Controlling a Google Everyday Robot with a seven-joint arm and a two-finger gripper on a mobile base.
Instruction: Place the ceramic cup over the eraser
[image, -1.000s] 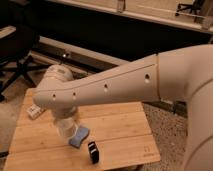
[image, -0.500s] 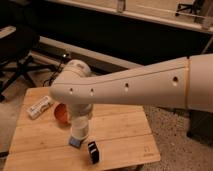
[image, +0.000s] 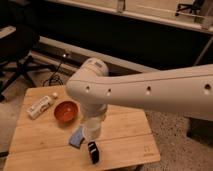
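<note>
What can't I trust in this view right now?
Gripper: below the wrist, beside the blue sponge; the wrist hides most of it.
Ceramic cup: merges with the wrist; whether it touches the table is unclear.
Eraser: uncovered, details too small.
Bottle: label unreadable.

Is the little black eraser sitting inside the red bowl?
No, the eraser lies on the wooden table near its front edge, apart from the red bowl, and the claw hangs beside the blue sponge.
</note>
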